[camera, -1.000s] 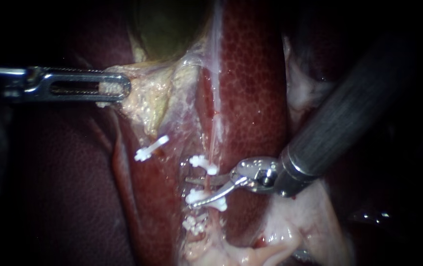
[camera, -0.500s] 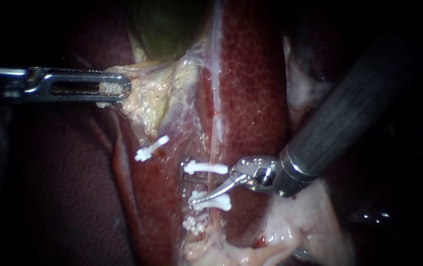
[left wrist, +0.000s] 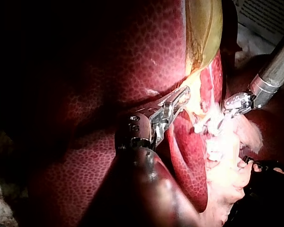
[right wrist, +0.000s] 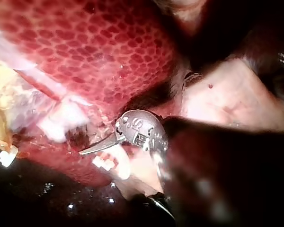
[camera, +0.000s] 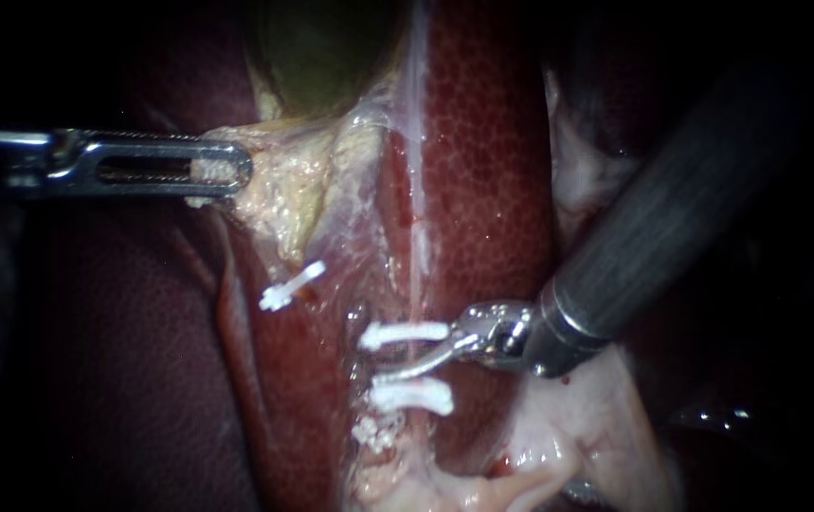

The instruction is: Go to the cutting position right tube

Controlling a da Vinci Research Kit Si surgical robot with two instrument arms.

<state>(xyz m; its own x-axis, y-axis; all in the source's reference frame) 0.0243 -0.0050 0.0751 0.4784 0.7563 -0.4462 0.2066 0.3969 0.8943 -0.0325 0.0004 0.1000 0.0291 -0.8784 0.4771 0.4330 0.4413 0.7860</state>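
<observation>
- Running from top to bottom through the middle of the endoscope view, the right tube (camera: 413, 284) is a thin pale strand on the liver (camera: 492, 171). Its long axis is close to vertical in the frame.
- Two white clips cross the tube in the lower middle, the upper clip (camera: 405, 334) and the lower clip (camera: 413, 395). Both lie roughly level, with a short bare stretch of tube between them.
- The right instrument (camera: 397, 365) enters from the upper right and reaches leftward into that gap, so its blades lie almost square across the tube.
- Its jaws look narrowly open. The lower blade shows clearly, slanting down and to the left. The upper blade is only faintly seen just under the upper clip, with a gap between the two.
- The bare stretch of tube sits at the blades, but whether either blade touches it cannot be told.
- The left instrument (camera: 226, 173) is at the upper left, its jaws closed on pale tissue (camera: 274, 194) below the gallbladder (camera: 321, 57). It is well apart from the clips, so the right instrument is by far the nearer one.
- A third clip (camera: 291, 284) lies left of centre, away from the blades.
- Judged from this, the coming move depends on keeping the blades crosswise between the two clips. The upper clip, just beside the upper blade, leaves the least room.
</observation>
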